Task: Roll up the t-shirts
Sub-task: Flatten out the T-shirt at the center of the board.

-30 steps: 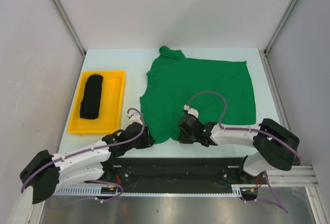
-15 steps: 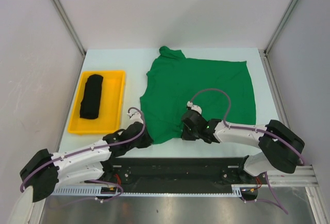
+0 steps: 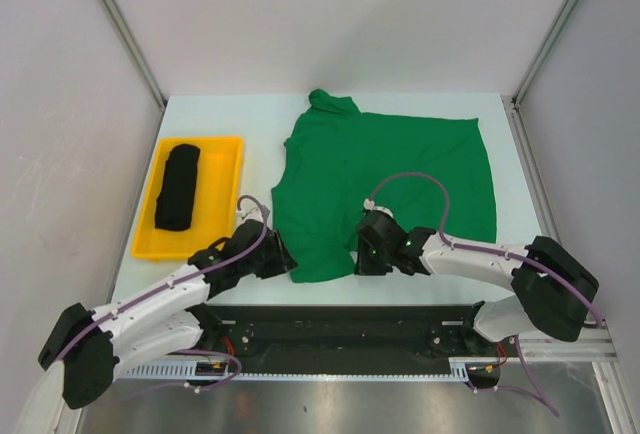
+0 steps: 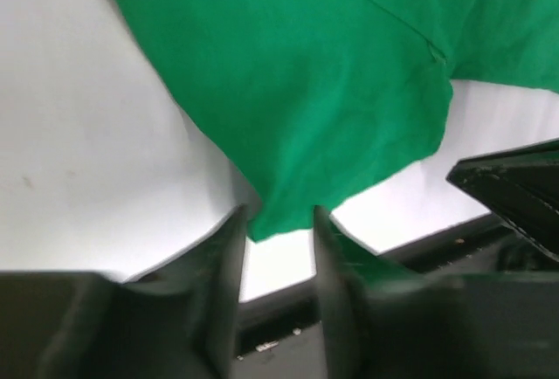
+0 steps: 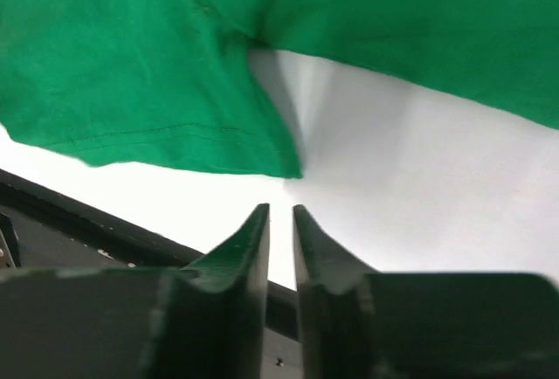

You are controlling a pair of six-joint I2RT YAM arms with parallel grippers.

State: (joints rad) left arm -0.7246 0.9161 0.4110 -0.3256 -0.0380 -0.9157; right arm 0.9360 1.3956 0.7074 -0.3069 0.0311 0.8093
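Left gripper (image 4: 278, 222): jaws parted, nothing clamped. The near left corner of the bright green t-shirt (image 3: 380, 164) of soft cloth pokes into the mouth between the fingers.
Right gripper (image 5: 279, 213): jaws a narrow slit apart and empty. A hem corner of the near flap lies just ahead of the tips, not touching them.
Green t-shirt position: spread flat on the white table (image 3: 220, 114), with its near hem close to the arm bases. No turn of a roll is visible.
Black t-shirt (image 3: 180, 186): already a compact cloth roll, lying lengthwise in the yellow plastic tray (image 3: 215, 209) at the left.
Change: the left arm has lifted a little and turned slightly near the hem corner, and the right gripper has shifted slightly rightward along the hem. The cloth outline is nearly unchanged.
Meaning for task: judged as repositioning for the hem grasp. Rolling of the green t-shirt has not begun, and both grippers need a firm pinch on the hem first.
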